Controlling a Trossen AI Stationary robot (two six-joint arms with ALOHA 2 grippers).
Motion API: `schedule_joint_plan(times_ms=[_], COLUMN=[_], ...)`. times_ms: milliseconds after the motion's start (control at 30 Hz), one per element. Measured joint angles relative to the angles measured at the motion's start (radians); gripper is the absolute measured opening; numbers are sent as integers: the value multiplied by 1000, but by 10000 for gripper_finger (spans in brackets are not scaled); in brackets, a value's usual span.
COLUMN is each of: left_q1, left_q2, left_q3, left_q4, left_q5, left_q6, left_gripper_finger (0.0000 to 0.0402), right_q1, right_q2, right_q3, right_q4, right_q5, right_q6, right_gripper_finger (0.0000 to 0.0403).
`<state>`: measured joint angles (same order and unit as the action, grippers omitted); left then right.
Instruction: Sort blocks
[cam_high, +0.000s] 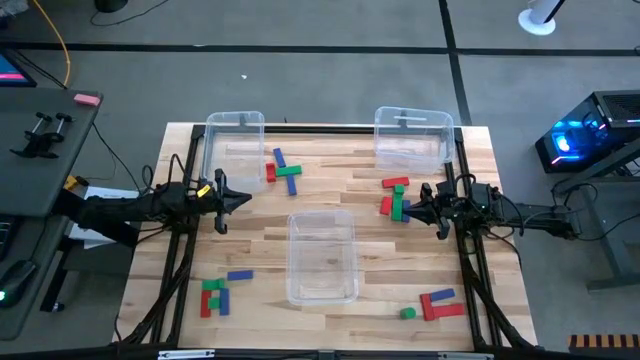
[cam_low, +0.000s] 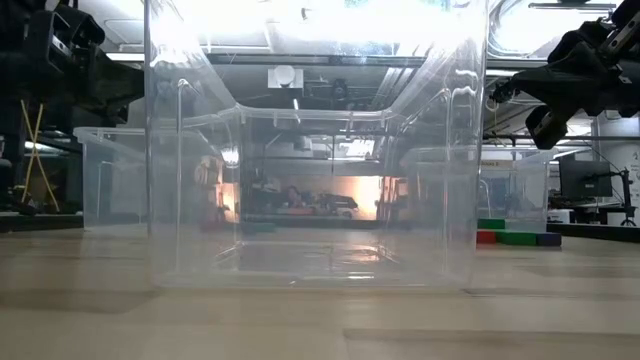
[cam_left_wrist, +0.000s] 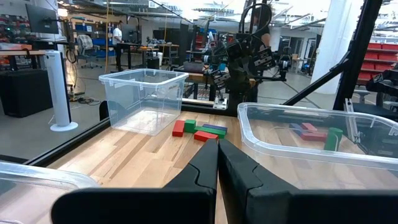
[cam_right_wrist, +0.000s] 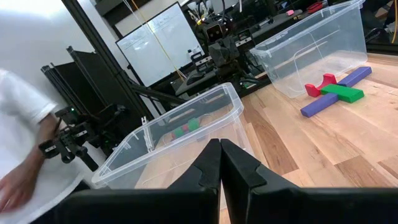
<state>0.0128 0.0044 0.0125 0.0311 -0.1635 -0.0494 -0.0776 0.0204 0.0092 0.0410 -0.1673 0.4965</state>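
Left end effector (cam_high: 243, 200): fingers pressed together, nothing held; it hovers over the left side of the tabletop (cam_high: 250, 250), pointing inward toward the centre.
Right end effector (cam_high: 415, 208): fingers together, nothing held; it hovers over the right side, tips just beside the right-hand block cluster.
Right-hand cluster (cam_high: 396, 198): red, green and blue blocks lying loose on the wood, touching one another.
Back cluster (cam_high: 283, 171): a blue bar and a green bar crossed, with a red block beside them, near the back-left bin (cam_high: 235, 142).
Front-left cluster (cam_high: 217, 292): red, green and blue blocks, well apart from both arms.
Front-right cluster (cam_high: 434, 303): red and blue bars together, a green cube just beside them.
Bins: three clear bins, namely the back-left one, the back-right bin (cam_high: 412, 134) and the centre bin (cam_high: 322, 256); no block is visible inside any of them.
Progress (judgement): sorting has not begun; every visible block remains on the tabletop, all four clusters are mixed in colour, so the whole task is left.
High view only: all four clusters and all three bins together.
Low view only: level sight through the centre bin wall; only blocks at the far right show.
Right wrist view only: a person's sleeve (cam_right_wrist: 22, 124) at the picture's edge, beyond the tabletop.
Left wrist view only: the opposite arm beyond the right-hand cluster.
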Motion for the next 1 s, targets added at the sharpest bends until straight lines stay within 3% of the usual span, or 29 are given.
schedule_joint_plan(times_ms=[833,933,1000], left_q1=[0,2,2], left_q2=[0,4,13], left_q3=[0,-1,-1], left_q4=[2,93,244], left_q5=[-2,-64,-95], left_q6=[6,15,-110], left_gripper_finger=[0,1,1], right_q1=[0,0,0], right_q2=[0,0,0], right_q3=[0,0,0], right_q4=[0,0,0], right_q5=[0,0,0], right_q6=[0,0,0], right_gripper_finger=[1,1,1])
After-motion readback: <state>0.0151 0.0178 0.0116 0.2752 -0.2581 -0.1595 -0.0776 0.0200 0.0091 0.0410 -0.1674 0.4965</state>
